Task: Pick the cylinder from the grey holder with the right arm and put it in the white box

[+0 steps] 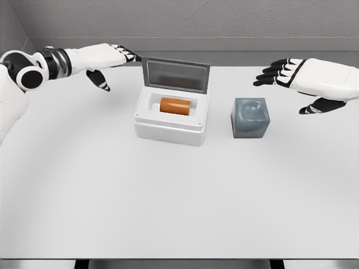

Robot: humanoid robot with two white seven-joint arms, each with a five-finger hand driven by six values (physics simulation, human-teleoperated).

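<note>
The orange cylinder (176, 105) is seen lying on its side inside the recess of the white box (171, 126), which sits a little left of the table's centre with its grey lid (176, 75) propped open toward twelve o'clock, so that the cavity is left reachable from above. Just beside the box, at its three o'clock, the grey holder (250, 118) is stood apart from it; its round socket is shown empty, which fits a cylinder already set down rather than one waiting to be lifted. The right hand (305, 79) is held above the white table (179, 202) at about two o'clock from the holder, its dark-tipped fingers (272, 72) spread apart and nothing gripped between them; it is kept clear of both the holder and the box, touching neither. The left hand (106, 59) is held at about ten o'clock from the box, near the lid's left corner, fingers likewise loose and empty, and no part in the task is suggested for it. Judged from how things lie, the placing step appears done: the cylinder is bedded lengthwise in the recess and seems unlikely to roll out. What may remain is judged to be only the drawing back of the right arm, with care that the raised lid is not brushed.
</note>
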